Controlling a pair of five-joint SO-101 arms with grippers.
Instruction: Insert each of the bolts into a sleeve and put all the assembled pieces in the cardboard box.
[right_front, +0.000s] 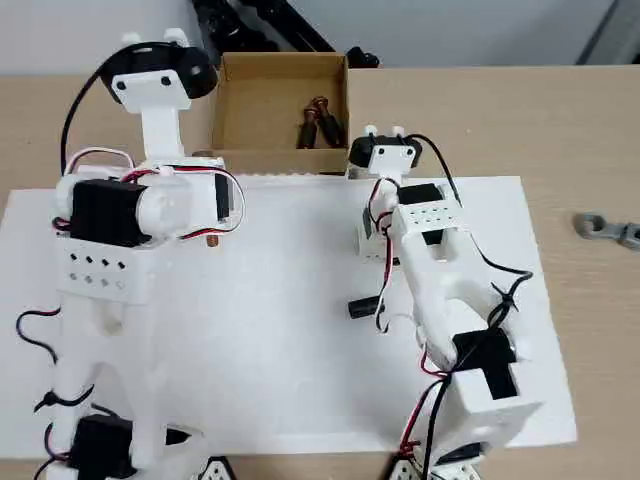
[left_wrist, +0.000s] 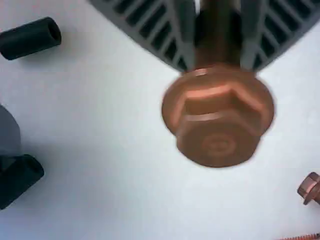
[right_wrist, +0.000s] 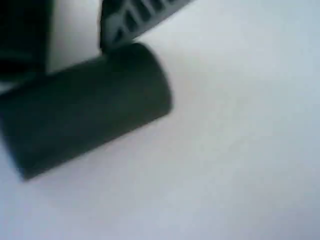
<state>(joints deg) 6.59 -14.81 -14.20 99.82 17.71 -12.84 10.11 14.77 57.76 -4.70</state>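
One copper flanged hex bolt (left_wrist: 217, 120) is clamped in the left gripper (left_wrist: 217, 50). Its shank runs up between the ribbed gray jaws and its head sticks out, at the left part of the white sheet (right_front: 290, 380). A second bolt (left_wrist: 310, 187) lies loose on the sheet near it, and a threaded shank (left_wrist: 300, 236) just shows beside that at the edge of the left wrist view. In the high view one black sleeve (right_front: 360, 307) lies on its side on the sheet, right of the held bolt and just left of the right arm. The right wrist view has a black sleeve (right_wrist: 85, 125) on its side right at the right gripper (right_wrist: 75, 47). It cannot be told whether this is the same sleeve, or whether that gripper is clenched or released. What look like two assembled pieces (right_front: 320, 122) rest in the cardboard box (right_front: 235, 100) at the far edge of the sheet, between the arms. A metal wrench (right_front: 605, 228) lies on the wooden table (right_front: 580, 120), well to the right.
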